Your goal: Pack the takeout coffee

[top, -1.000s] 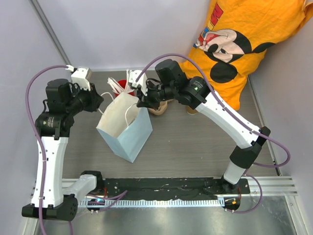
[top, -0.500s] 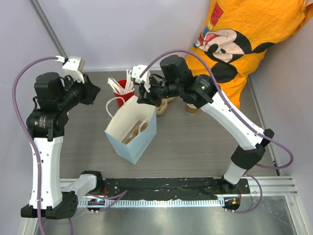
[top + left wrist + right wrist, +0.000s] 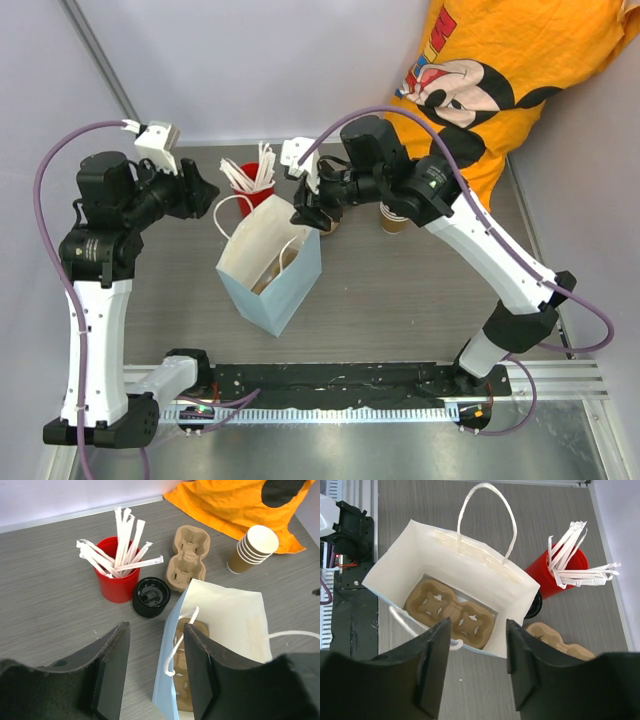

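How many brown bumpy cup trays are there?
2. One tray lies inside the paper bag; the other tray sits on the table beside the black lids. More may be stacked underneath.

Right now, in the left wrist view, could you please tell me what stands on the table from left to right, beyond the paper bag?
From the left: red plastic cup of white wrapped sticks → stack of round black plastic lids → brown pulp cup-carrier tray → stack of brown kraft paper cups, white inside.
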Robot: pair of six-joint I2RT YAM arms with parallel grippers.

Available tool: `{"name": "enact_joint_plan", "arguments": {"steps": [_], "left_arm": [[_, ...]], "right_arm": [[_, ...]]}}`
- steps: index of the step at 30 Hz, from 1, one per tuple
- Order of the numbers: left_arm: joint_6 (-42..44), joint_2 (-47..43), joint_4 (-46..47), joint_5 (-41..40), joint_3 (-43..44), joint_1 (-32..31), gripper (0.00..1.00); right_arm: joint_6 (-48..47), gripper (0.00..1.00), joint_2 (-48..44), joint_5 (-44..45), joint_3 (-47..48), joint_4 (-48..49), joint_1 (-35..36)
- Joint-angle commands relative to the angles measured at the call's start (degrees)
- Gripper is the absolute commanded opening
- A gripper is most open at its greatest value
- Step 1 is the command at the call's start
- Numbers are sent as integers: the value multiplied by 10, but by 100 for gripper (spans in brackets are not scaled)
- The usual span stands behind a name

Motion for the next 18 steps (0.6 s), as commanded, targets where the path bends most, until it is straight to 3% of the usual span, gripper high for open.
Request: {"name": "enact_joint_plan", "arguments": {"steps": [1,7,12,18], "left_arm": [[-1,-10,26,53,-3,3,53],[5,-15,28,107,-25,3,60],[4,-8,35,124,-52,3,63],[12,-1,32,123,-62,3,62]], "right_arm": [[-40,62,-24,-30,60,-43,0],[-102,77,-40,-79,37,-97,-1],[-112,77,-39,-87,-21,-81,-1],[-105,76,-11,-93,-17,-62,-1]]}}
